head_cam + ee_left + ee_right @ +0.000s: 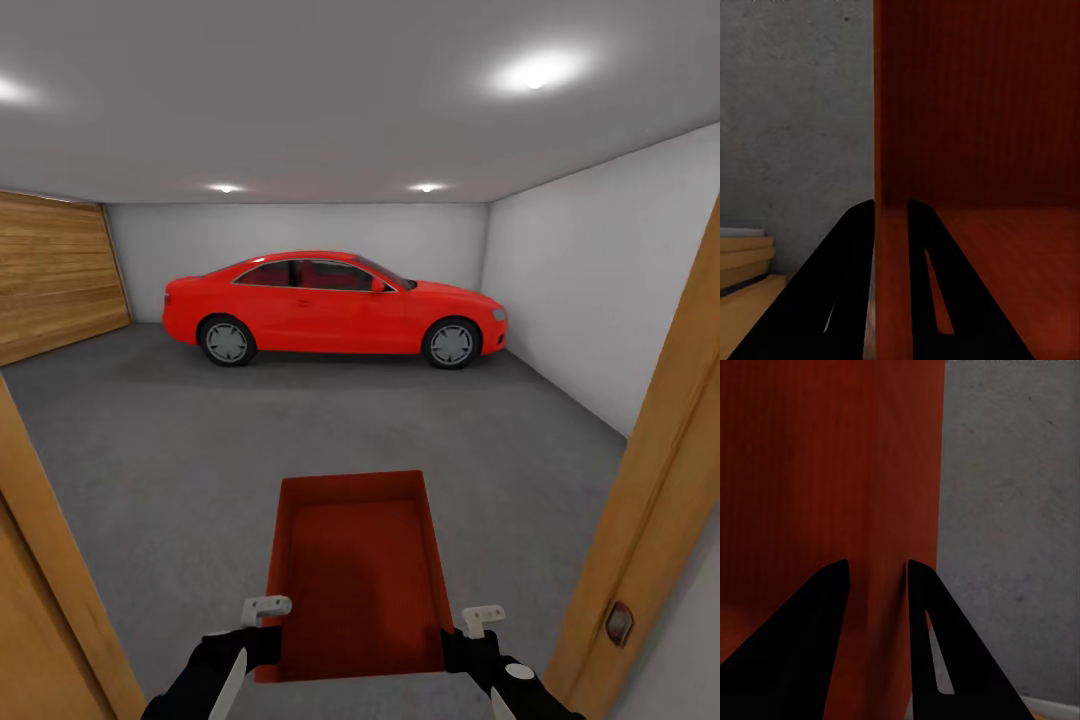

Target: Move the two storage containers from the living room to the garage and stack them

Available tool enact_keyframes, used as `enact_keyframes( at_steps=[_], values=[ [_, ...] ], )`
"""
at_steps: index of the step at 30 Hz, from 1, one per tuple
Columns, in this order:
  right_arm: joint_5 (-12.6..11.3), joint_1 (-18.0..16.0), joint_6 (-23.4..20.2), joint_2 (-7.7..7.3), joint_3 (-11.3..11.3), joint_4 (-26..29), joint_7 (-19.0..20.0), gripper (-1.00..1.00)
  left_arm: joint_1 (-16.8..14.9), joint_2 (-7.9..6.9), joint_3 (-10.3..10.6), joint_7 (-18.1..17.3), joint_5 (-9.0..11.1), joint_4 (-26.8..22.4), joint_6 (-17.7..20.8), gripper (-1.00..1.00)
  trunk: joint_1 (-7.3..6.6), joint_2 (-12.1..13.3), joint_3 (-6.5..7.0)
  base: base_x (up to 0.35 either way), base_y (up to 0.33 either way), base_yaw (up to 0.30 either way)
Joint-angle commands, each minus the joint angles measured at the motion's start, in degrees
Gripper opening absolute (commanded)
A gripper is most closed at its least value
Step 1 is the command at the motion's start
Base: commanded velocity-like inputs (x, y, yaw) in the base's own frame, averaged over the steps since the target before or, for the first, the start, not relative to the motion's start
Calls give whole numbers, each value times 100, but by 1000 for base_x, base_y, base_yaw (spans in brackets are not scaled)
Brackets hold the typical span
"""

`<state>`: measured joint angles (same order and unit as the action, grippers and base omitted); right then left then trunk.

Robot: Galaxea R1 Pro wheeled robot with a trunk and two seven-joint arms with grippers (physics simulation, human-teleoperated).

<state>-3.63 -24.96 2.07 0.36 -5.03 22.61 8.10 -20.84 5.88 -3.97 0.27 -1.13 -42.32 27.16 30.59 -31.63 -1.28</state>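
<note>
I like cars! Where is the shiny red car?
In the head view, the shiny red car is parked against the garage's far white wall, beyond the rust-red open box.

Both arms reach forward, left gripper (262, 640) and right gripper (462, 640) each clamped closed.

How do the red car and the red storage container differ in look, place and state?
The car is bright glossy red with windows and wheels; the storage container is a darker rust-red, plain open-top box. The car stands far off by the back wall; the container is close in front of the robot. The car rests on the grey floor by itself; the container is gripped by the left gripper and right gripper on its side walls. Both are red and in the garage.
</note>
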Motion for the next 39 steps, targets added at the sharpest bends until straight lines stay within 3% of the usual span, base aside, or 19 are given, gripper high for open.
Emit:
enact_keyframes(
  at_steps=[1,27,39],
  values=[
    [-15,0,21,-8,-156,-11,403,-100,-8,1,-122,-1,-142,-380,34,-100,2,-11,-13,6,0,0],
    [-15,0,21,-9,-156,-11,406,-100,-8,1,-122,-1,-147,-374,-44,-100,2,-11,-13,4,0,26],
    [-15,0,21,-10,-156,-11,405,-100,-7,1,-122,-1,-148,-373,-44,-100,2,-11,-13,287,0,0]
  ],
)
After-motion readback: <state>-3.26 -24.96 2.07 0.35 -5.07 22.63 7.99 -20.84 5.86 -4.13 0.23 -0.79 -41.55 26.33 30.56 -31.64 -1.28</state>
